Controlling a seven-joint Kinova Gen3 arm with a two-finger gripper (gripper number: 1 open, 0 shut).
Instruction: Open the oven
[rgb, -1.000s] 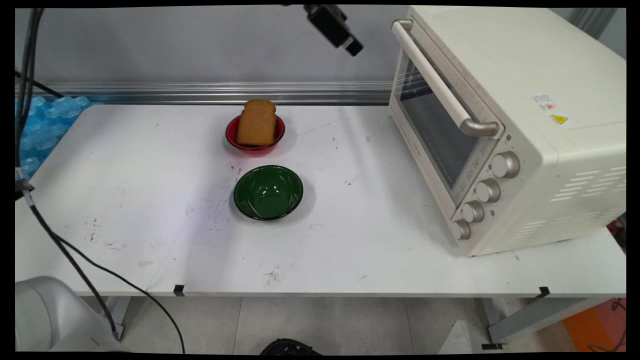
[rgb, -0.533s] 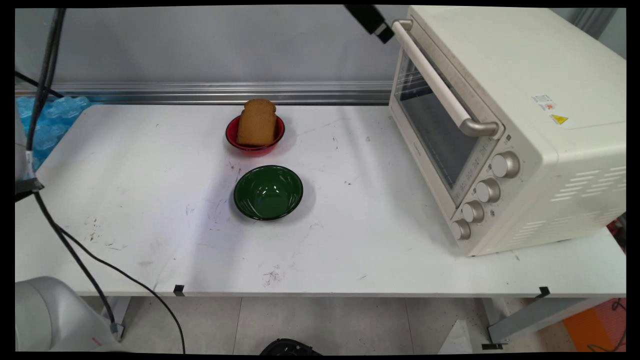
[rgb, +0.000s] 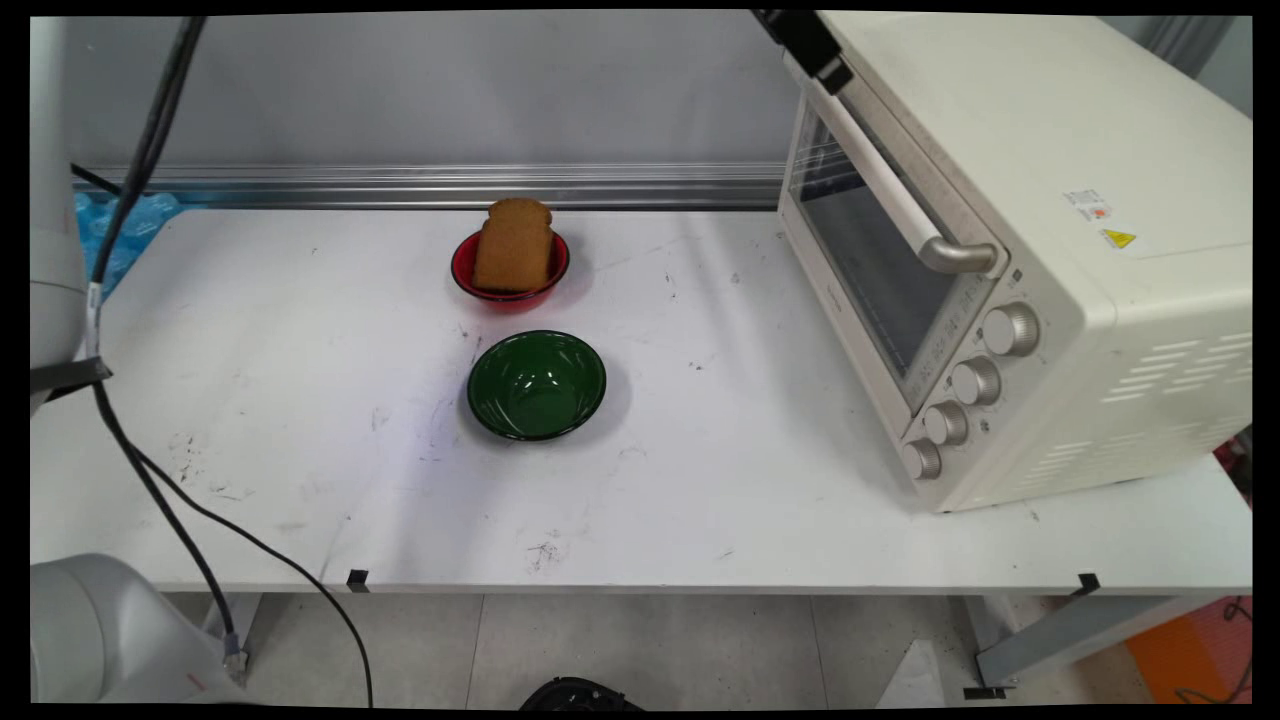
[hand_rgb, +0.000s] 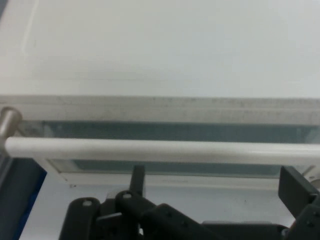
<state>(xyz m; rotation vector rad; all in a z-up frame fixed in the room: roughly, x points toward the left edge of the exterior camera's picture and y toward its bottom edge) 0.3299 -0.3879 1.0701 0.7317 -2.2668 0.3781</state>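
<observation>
We take the cream toaster oven (rgb: 1010, 250) as landmark; it stands on the right part of the white bench (rgb: 300, 420), door shut, glass window facing left. Its pale bar handle (rgb: 890, 190) runs along the door's top edge; in the hand view the handle (hand_rgb: 160, 150) crosses the frame horizontally. Four metal knobs (rgb: 965, 395) sit on the oven's near front corner. Left of the oven, well apart, a green bowl (rgb: 537, 385) stands upright. Behind it a red bowl (rgb: 510, 270) holds a brown bread slice (rgb: 514, 246) standing on edge.
</observation>
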